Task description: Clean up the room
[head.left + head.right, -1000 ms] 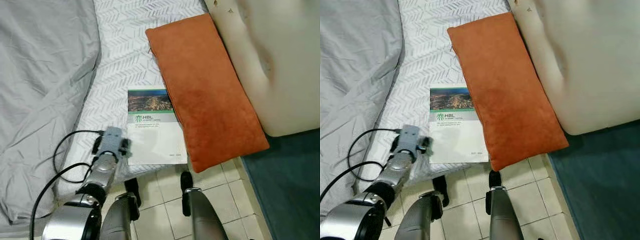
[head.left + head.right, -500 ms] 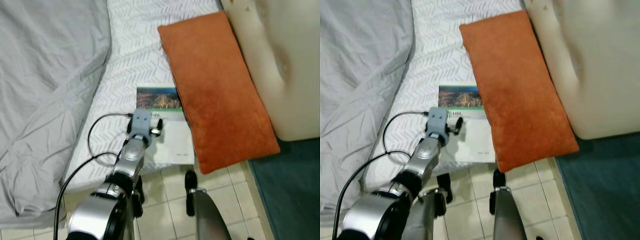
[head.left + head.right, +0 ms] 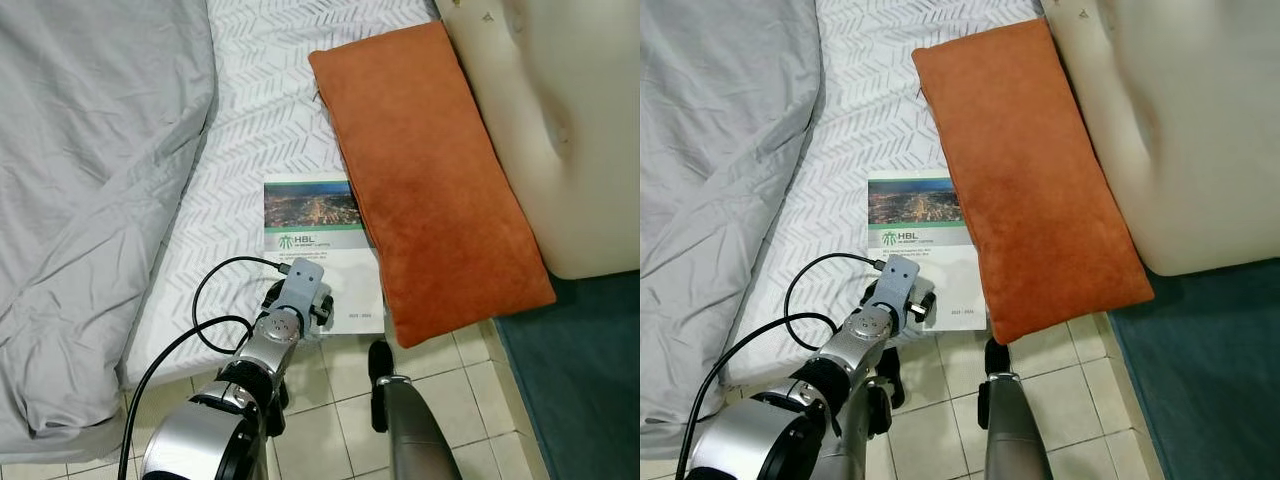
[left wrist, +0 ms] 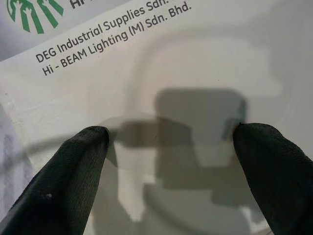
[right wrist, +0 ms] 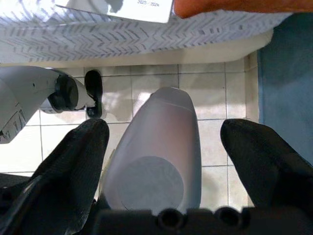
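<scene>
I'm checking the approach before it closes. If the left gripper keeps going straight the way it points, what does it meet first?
Most likely the white booklet with the city photo cover lying on the bed: the left gripper, jaws open, points down at its white lower cover, close above it.

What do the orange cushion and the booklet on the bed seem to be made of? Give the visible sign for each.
Orange cushion: probably a velvety or suede-like fabric, matte, with soft, uneven shading across its nap.
Booklet: paper or thin card with a smooth, probably coated cover; it lies flat and carries crisp print and a photo.
</scene>
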You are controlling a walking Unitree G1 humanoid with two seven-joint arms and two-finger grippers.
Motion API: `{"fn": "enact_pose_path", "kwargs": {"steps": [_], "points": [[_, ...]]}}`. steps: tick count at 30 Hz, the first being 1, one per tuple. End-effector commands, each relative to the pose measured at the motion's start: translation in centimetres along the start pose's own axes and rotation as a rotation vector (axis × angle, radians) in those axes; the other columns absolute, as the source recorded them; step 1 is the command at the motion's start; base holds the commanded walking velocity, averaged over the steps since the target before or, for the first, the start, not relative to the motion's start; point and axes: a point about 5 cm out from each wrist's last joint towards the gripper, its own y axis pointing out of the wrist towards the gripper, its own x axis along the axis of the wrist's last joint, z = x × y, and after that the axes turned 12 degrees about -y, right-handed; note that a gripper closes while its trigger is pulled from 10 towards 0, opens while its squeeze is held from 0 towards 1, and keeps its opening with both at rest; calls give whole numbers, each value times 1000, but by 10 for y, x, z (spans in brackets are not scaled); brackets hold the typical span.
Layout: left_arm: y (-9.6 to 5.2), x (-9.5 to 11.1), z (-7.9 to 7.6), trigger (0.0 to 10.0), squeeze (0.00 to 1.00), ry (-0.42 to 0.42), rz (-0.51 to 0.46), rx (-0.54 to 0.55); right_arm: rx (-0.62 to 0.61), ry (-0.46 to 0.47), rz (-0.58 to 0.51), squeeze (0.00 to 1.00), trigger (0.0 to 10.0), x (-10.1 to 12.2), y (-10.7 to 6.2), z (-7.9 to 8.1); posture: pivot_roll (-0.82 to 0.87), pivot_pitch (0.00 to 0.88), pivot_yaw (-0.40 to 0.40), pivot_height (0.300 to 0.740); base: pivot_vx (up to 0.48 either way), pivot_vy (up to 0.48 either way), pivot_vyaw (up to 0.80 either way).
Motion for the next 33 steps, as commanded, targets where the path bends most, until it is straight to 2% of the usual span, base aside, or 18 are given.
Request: {"fn": "enact_pose_path", "kwargs": {"steps": [1,4,5,6,7,8,9,11,13,15,16,18,22,26,29,33], "points": [[-10,-50,19,10000,0,-106,187,113,57,-16,74,0,10000,-12,-9,9,-447,709,60,740,0,0,0],[-10,-48,23,10000,0,-155,180,143,55,-19,75,0,10000,-13,-9,8,-443,707,62,740,0,0,0],[-10,-49,24,10000,0,-208,177,162,54,-21,75,0,10000,-13,-8,8,-439,706,62,740,0,0,0],[-10,-49,24,10000,0,-208,177,162,54,-21,75,0,10000,-13,-8,8,-439,706,62,740,0,0,0],[-10,-49,23,10000,0,-356,173,196,51,-26,72,0,10000,-15,-7,6,-430,701,60,740,0,0,0],[-10,-50,21,10000,0,-425,171,210,50,-29,71,0,10000,-15,-6,5,-430,701,60,740,0,0,0],[-10,-50,21,10000,0,-425,171,210,50,-29,71,0,10000,-15,-6,5,-430,701,60,740,0,0,0],[-10,-50,16,10000,0,-518,173,220,50,-33,67,0,10000,-15,-6,4,-431,700,57,740,0,0,0],[-8,-45,-3,10000,0,-631,168,201,50,-43,62,0,10000,-14,-5,2,-446,697,43,740,0,0,0],[-7,-43,-8,10000,0,-651,165,190,50,-45,61,0,10000,-14,-4,1,-449,697,40,740,0,0,0],[-5,-34,-20,10000,0,-649,151,139,51,-49,61,0,10000,-15,-5,0,-453,698,41,740,0,0,0],[-4,-25,-27,10000,0,-621,135,97,52,-51,62,0,10000,-15,-5,1,-456,693,41,740,0,0,0],[-2,-18,-28,10000,0,-612,118,82,51,-52,62,0,10000,-15,-5,1,-454,690,48,740,0,0,0],[1,-1,-26,10000,0,-663,80,80,48,-50,66,0,10000,-15,-5,3,-460,686,55,740,0,0,0],[1,3,-29,10000,0,-683,78,68,49,-50,68,0,10000,-15,-6,4,-467,687,53,740,0,0,0],[2,20,-45,10000,0,-715,59,-16,51,-54,76,0,10000,-16,-10,5,-476,684,53,740,0,0,0]]}}
